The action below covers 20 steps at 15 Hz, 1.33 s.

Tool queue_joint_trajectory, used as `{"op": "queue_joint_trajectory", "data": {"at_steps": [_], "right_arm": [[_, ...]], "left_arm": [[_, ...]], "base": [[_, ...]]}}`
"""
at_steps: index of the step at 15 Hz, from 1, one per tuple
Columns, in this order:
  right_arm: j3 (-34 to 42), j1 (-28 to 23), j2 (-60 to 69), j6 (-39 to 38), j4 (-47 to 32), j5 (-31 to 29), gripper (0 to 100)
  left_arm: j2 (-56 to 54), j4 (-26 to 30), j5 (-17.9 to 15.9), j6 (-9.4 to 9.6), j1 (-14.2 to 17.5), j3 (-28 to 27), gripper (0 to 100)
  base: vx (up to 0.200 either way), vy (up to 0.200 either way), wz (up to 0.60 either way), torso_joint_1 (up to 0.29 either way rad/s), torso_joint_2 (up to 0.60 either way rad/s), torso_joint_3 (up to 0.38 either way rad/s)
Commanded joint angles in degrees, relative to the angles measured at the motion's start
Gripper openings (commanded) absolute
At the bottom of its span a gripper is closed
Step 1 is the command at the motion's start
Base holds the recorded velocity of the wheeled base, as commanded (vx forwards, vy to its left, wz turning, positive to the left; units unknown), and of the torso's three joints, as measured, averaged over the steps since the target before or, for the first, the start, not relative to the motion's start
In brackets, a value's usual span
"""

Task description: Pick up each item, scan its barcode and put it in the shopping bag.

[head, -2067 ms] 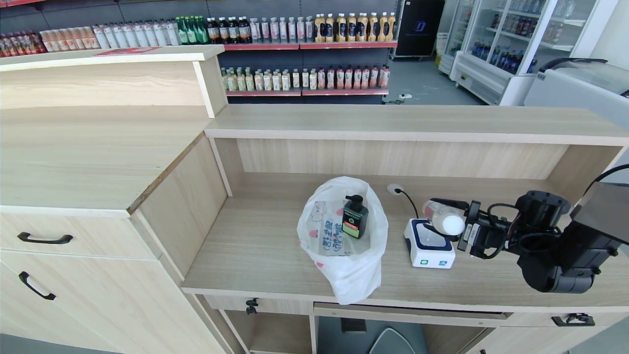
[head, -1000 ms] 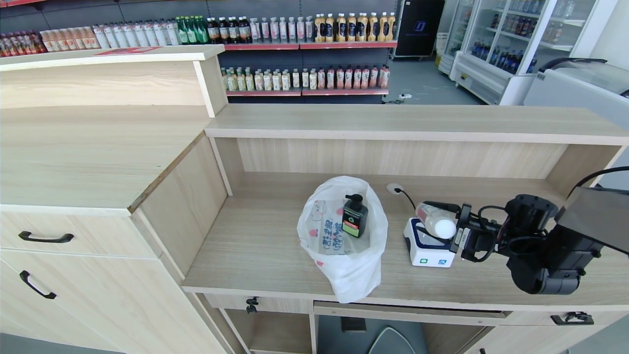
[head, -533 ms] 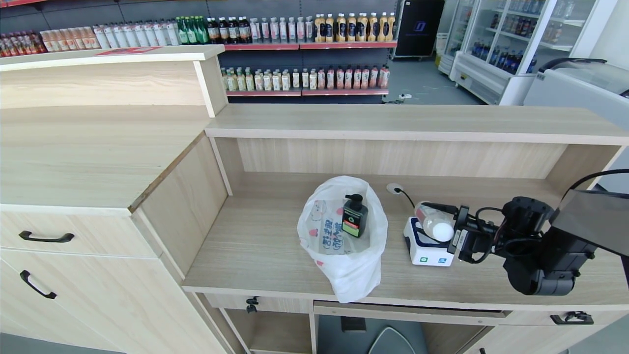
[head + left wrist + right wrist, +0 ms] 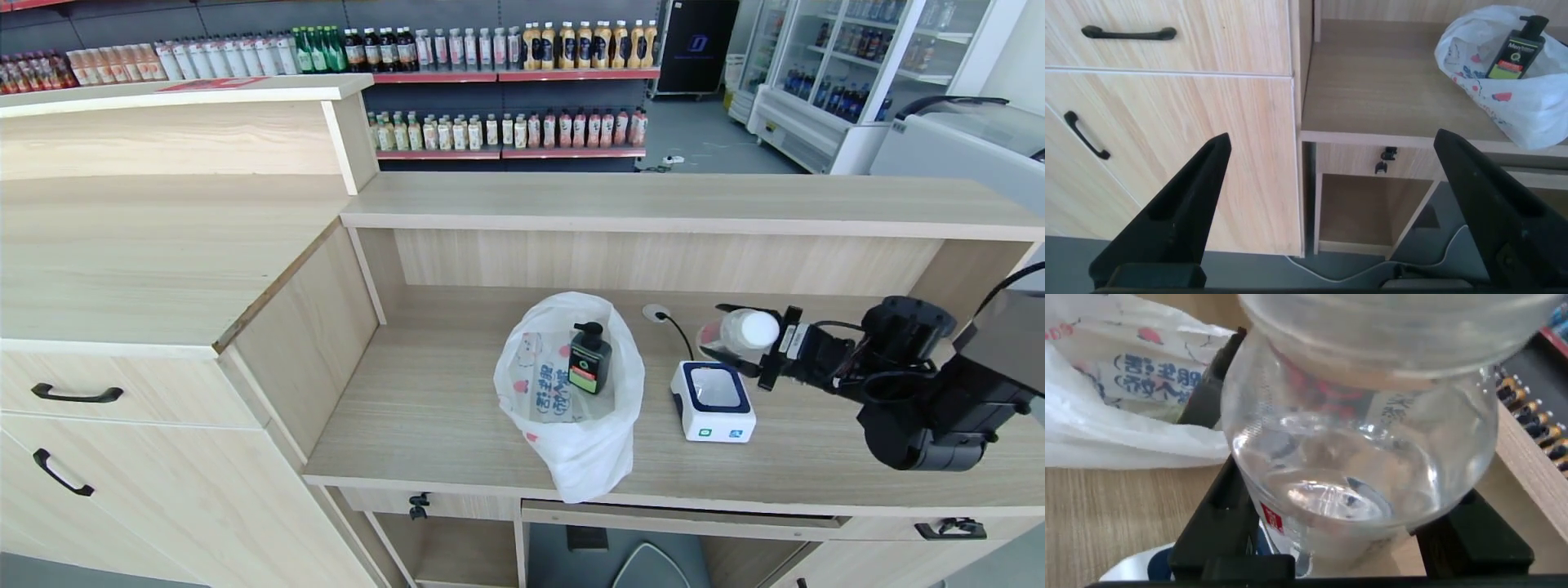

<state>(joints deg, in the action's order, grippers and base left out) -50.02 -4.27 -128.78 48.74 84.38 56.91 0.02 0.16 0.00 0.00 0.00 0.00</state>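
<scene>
My right gripper (image 4: 739, 341) is shut on a clear water bottle (image 4: 731, 333) with a white cap, held on its side in the air above and behind the scanner (image 4: 713, 402). The white and blue scanner sits on the counter, right of the white shopping bag (image 4: 571, 408). A dark pump bottle (image 4: 589, 359) stands upright inside the bag. In the right wrist view the clear water bottle (image 4: 1364, 441) sits between the black fingers (image 4: 1221, 531), with the shopping bag (image 4: 1127, 400) beyond it. My left gripper (image 4: 1331, 212) hangs open, high beside the cabinet, far from the bag (image 4: 1511, 73).
The counter (image 4: 457, 408) has a raised back shelf (image 4: 678, 204) and side walls around the recess. A cable (image 4: 678, 331) runs from a port behind the scanner. Drawers with black handles (image 4: 75, 398) are on the left. Store shelves of drinks stand behind.
My right gripper first lowered the bottle close over the scanner, then lifted it up and back, away from the scanner. The bag and pump bottle have not moved.
</scene>
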Motion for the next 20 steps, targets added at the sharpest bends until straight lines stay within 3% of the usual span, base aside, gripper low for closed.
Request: {"op": "queue_joint_trajectory", "data": {"at_steps": [1, 4, 6, 7, 15, 17, 20], "right_arm": [[3.7, -5.1, 13.7, -12.2, -3.0, -5.1, 0], [4.3, -10.1, 20.1, -15.9, -9.9, -13.8, 0], [7.9, -12.8, 24.3, -15.8, -13.3, -23.7, 0], [10.4, -14.0, 25.9, -15.7, -13.1, -25.1, 0], [11.6, -13.3, 29.6, -16.0, -13.4, -24.8, 0], [11.7, -11.6, 30.4, -15.9, -13.7, -22.7, 0], [12.4, -3.7, 32.5, -15.8, -13.7, -23.0, 0]], "left_arm": [[0.0, 0.0, 0.0, 0.00, 0.0, 0.0, 100], [0.0, 0.0, 0.0, 0.00, 0.0, 0.0, 100], [0.0, 0.0, 0.0, 0.00, 0.0, 0.0, 100], [0.0, -0.1, 0.0, 0.00, 0.0, 0.0, 100], [0.0, 0.0, 0.0, 0.00, 0.0, 0.0, 100], [0.0, 0.0, 0.0, 0.00, 0.0, 0.0, 100], [0.0, 0.0, 0.0, 0.00, 0.0, 0.0, 100]], "base": [[0.000, 0.000, 0.00, 0.000, 0.00, 0.000], [0.000, 0.000, 0.00, 0.000, 0.00, 0.000], [0.000, 0.000, 0.00, 0.000, 0.00, 0.000], [0.000, 0.000, 0.00, 0.000, 0.00, 0.000], [0.000, 0.000, 0.00, 0.000, 0.00, 0.000], [0.000, 0.000, 0.60, 0.005, 0.00, 0.002], [0.000, 0.000, 0.60, -0.002, 0.00, 0.002]]}}
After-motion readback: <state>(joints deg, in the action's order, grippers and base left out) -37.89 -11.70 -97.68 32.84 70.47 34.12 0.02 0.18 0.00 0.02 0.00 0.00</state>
